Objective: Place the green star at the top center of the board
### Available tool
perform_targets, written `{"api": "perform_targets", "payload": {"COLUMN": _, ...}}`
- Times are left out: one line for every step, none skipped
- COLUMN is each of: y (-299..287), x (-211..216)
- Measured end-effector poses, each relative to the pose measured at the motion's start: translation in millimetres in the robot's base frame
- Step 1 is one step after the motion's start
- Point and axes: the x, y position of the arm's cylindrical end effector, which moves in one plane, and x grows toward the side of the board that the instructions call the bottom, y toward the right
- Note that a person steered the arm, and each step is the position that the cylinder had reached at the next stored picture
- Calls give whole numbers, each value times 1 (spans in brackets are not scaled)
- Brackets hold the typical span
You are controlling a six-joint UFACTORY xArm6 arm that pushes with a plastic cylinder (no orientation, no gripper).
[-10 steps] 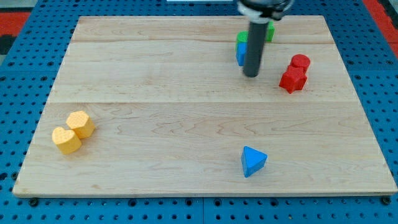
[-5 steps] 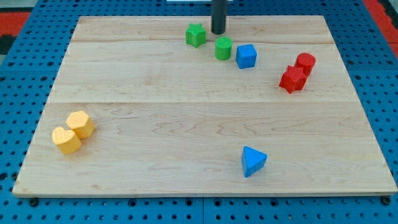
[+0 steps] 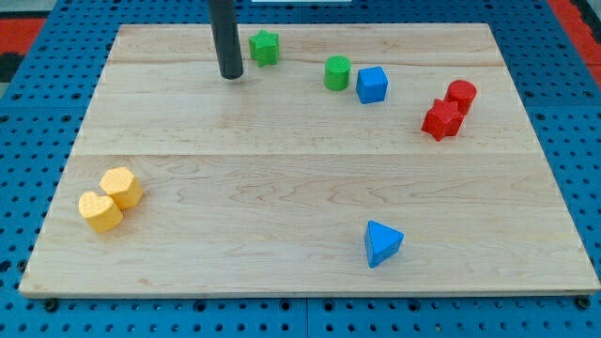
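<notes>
The green star (image 3: pixel 265 47) lies near the view's top edge of the wooden board (image 3: pixel 300 235), a little left of centre. My tip (image 3: pixel 230 74) rests on the board just left of and slightly below the star, with a small gap between them. A green cylinder (image 3: pixel 337 72) and a blue cube (image 3: pixel 372 84) sit to the star's right.
A red cylinder (image 3: pixel 460 94) and a red star (image 3: pixel 440 119) touch at the right. A yellow hexagon (image 3: pixel 122 187) and a yellow heart (image 3: pixel 100 210) touch at the lower left. A blue triangle (image 3: pixel 382 243) lies near the bottom.
My tip moved from the top right to the top left of centre. The green star slid left along the top. The green cylinder moved a little left, and the blue cube stayed about where it was.
</notes>
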Motion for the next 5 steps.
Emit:
{"api": "perform_targets", "payload": {"y": -2, "x": 0}}
{"api": "perform_targets", "payload": {"y": 10, "x": -36}}
{"api": "perform_targets", "payload": {"y": 54, "x": -57}}
{"api": "perform_targets", "payload": {"y": 79, "x": -48}}
{"api": "perform_targets", "payload": {"y": 86, "x": 0}}
